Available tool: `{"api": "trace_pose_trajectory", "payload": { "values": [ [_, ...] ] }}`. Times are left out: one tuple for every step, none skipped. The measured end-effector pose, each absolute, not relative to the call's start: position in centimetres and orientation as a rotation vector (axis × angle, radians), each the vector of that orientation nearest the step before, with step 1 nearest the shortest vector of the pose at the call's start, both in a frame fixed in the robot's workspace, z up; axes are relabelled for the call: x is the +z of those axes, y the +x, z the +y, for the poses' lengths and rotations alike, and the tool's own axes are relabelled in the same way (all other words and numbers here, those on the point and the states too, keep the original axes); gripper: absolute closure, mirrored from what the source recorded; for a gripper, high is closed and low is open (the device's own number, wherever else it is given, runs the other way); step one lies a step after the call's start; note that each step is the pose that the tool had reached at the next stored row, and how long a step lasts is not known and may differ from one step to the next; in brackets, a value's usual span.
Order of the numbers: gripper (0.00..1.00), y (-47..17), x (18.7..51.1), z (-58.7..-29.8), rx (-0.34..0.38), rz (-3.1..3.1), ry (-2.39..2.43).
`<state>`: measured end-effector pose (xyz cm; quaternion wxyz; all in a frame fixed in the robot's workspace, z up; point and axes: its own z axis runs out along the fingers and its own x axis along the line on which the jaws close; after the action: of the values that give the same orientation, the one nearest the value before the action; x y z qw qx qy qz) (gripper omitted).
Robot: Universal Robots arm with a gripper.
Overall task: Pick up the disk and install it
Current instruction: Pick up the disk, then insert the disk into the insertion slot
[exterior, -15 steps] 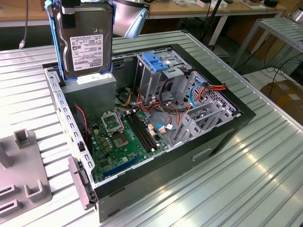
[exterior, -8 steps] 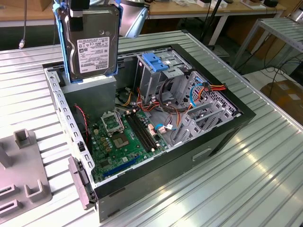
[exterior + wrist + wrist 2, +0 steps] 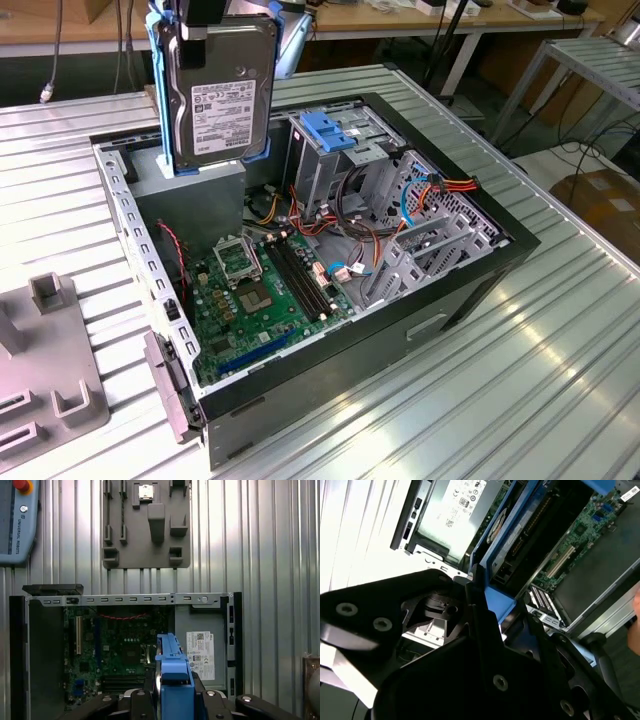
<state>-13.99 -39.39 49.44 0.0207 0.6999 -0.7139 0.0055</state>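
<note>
Exterior view: the gripper (image 3: 208, 22) is hanging the disk (image 3: 220, 95) upright over the open computer case (image 3: 500, 250), right above the grey power supply (image 3: 200, 185).

Second wrist view: the jaws are clamping the disk across its full thickness, but I'm thinking it's risking a tilt or slip.

First wrist view: the frame is sitting edge-on over the power supply. I'm also worrying about it snagging loose cables (image 3: 440, 185) or clipping the drive cage (image 3: 335, 150).
</note>
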Motion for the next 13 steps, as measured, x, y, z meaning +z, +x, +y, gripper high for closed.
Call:
{"api": "trace_pose_trajectory", "payload": {
  "values": [
    [0.63,-13.99,49.44,-39.39,0.017,-2.214,2.170],
    [0.63,-13.96,49.44,-39.38,0.017,-2.214,2.170],
    [0.63,-13.95,49.44,-39.38,0.017,-2.214,2.170],
    [0.63,-13.94,49.44,-39.38,0.017,-2.214,2.170],
    [0.63,-13.94,49.44,-39.39,0.017,-2.214,2.170],
    [0.63,-13.94,49.44,-39.38,0.017,-2.214,2.170],
    [0.63,-13.93,49.44,-39.38,0.017,-2.214,2.170],
    [0.63,-13.93,49.44,-39.38,0.017,-2.214,2.170],
    [0.63,-13.93,49.44,-39.38,0.017,-2.214,2.170],
    [0.63,-13.92,49.44,-39.38,0.017,-2.214,2.170],
    [0.63,-13.92,49.44,-39.38,0.017,-2.214,2.170],
    [0.63,-13.92,49.44,-39.38,0.017,-2.214,2.170],
    [0.63,-13.91,49.44,-39.39,0.017,-2.214,2.170]
  ]
}}
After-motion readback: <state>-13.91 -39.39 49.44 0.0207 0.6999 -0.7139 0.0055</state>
